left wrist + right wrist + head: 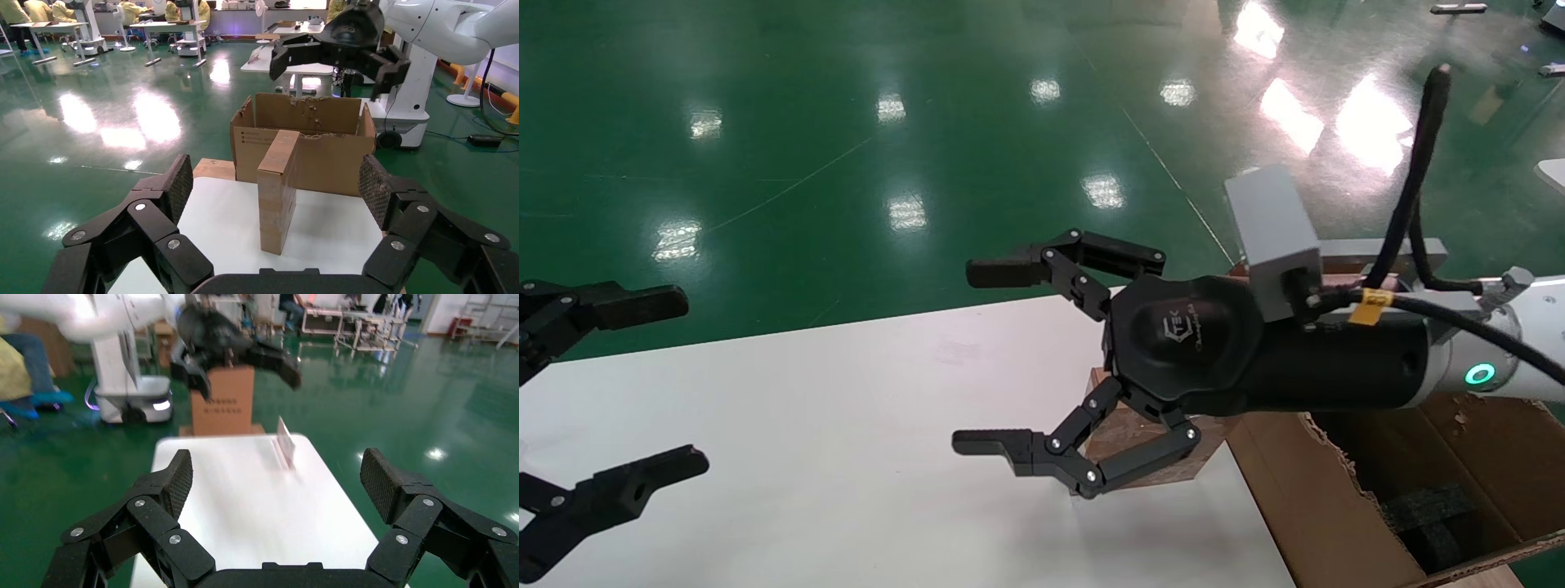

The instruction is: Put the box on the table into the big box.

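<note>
The small brown taped box stands upright on the white table near its right end, partly hidden under my right gripper's body. In the left wrist view the box stands on its narrow end in front of the big torn carton. The big box stands just past the table's right edge, with dark foam inside. My right gripper is open and empty, above the box and pointing left; it also shows in the left wrist view. My left gripper is open and empty over the table's left end, facing the box.
A wooden board lies under the big box beside the table. In the right wrist view another printed brown carton stands beyond the table's far end, behind my left gripper. A blurred pale thing shows on the table. Green floor surrounds the table.
</note>
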